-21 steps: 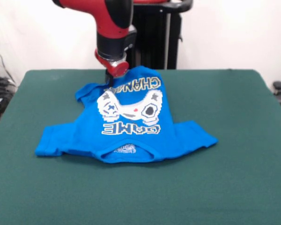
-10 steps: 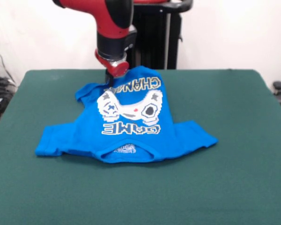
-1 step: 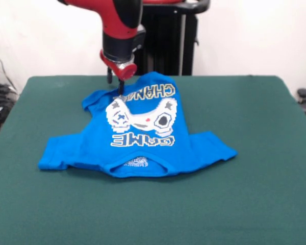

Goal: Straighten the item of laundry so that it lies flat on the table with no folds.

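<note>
My hand [image 3: 120,88] is hanging at the blue shirt's [image 3: 137,130] upper-left hem on the green surface [image 3: 255,153]; I cannot tell its grip.

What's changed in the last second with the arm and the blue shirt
The arm's wrist has risen a little and shifted slightly toward the picture's left, so more of the gripper now shows above the far edge of the blue T-shirt. Whether it holds the cloth cannot be told. The shirt lies as before on the green table, its far part bunched.

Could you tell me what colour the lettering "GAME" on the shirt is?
White-grey, on the bright blue T-shirt; the front view shows it.
</note>
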